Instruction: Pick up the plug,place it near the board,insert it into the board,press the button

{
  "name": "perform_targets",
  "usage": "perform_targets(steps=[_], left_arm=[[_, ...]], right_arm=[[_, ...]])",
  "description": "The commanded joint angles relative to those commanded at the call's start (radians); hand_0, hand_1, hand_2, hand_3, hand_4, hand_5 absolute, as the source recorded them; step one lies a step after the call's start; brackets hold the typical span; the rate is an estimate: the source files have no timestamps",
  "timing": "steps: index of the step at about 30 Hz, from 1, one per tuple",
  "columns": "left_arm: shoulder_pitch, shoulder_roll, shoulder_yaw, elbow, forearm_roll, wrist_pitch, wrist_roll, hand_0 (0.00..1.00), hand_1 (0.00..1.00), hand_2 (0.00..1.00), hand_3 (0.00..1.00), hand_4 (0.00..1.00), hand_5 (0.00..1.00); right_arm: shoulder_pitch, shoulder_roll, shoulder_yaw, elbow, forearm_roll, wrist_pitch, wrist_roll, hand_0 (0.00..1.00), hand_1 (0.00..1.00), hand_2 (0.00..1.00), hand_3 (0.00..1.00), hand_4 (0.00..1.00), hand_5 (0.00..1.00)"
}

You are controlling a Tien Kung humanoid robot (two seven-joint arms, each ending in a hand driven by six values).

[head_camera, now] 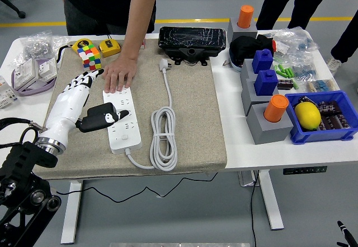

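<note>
White plug (164, 64) lies apart from the board (121, 120), prongs seemingly upward.

Glossy white plastic board (121, 121) lies on rough beige cloth mat (190, 118).

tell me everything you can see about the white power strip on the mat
The power strip is a long white plastic bar with rows of sockets, lying flat on the beige mat, running away from the near edge. Nothing is plugged in. Its white cable leaves the near end and lies coiled beside it. A person's hand rests at the far end; the robot's left hand reaches its thumb over the left side.
</note>
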Motion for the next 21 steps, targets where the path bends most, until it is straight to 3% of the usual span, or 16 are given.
perform_targets(steps=[3, 4, 5, 9, 10, 15, 16, 21], left_arm=[[0.008, 0.006, 0.01, -0.035, 0.04, -0.05, 0.027, 0.835, 0.924, 0.913, 0.998, 0.998, 0.509], [0.009, 0.009, 0.014, -0.044, 0.05, -0.066, 0.037, 0.359, 0.42, 0.468, 0.998, 0.89, 0.216], [0.01, 0.01, 0.016, -0.047, 0.056, -0.074, 0.042, 0.359, 0.42, 0.468, 0.998, 0.89, 0.216], [0.008, 0.018, 0.019, -0.047, 0.111, -0.176, 0.101, 0.359, 0.42, 0.468, 0.998, 0.89, 0.216], [0.009, 0.019, 0.019, -0.047, 0.111, -0.195, 0.109, 0.208, 0.13, 0.219, 0.998, 0.657, 0.002], [0.014, 0.035, 0.026, -0.047, 0.111, -0.307, 0.154, 0.208, 0.13, 0.219, 0.998, 0.657, 0.002], [0.017, 0.043, 0.034, -0.047, 0.103, -0.328, 0.161, 0.179, 0.062, 0.156, 0.98, 0.538, 0.002], [0.031, 0.067, 0.06, -0.047, 0.058, -0.372, 0.177, 0.179, 0.062, 0.156, 0.98, 0.538, 0.002]], right_arm=[[0.001, -0.001, -0.002, 0.0, 0.002, 0.0, 0.001, 0.816, 0.758, 0.736, 0.776, 0.998, 0.998], [0.002, -0.001, -0.001, 0.0, 0.002, 0.0, 0.001, 0.816, 0.758, 0.736, 0.776, 0.998, 0.998], [0.002, -0.001, -0.001, 0.0, 0.002, 0.0, 0.0, 0.816, 0.758, 0.736, 0.776, 0.998, 0.998], [0.004, -0.003, 0.002, 0.0, 0.0, 0.0, -0.001, 0.816, 0.758, 0.736, 0.776, 0.998, 0.998], [0.004, -0.003, 0.001, 0.0, 0.0, 0.0, 0.0, 0.815, 0.758, 0.736, 0.775, 0.998, 0.998], [0.006, -0.004, 0.003, 0.0, 0.0, 0.0, 0.0, 0.815, 0.758, 0.736, 0.775, 0.998, 0.998], [0.006, -0.004, 0.004, 0.0, 0.0, 0.0, 0.0, 0.816, 0.758, 0.736, 0.776, 0.998, 0.998], [0.008, -0.005, 0.003, 0.0, 0.002, 0.0, 0.001, 0.816, 0.758, 0.736, 0.776, 0.998, 0.998]])
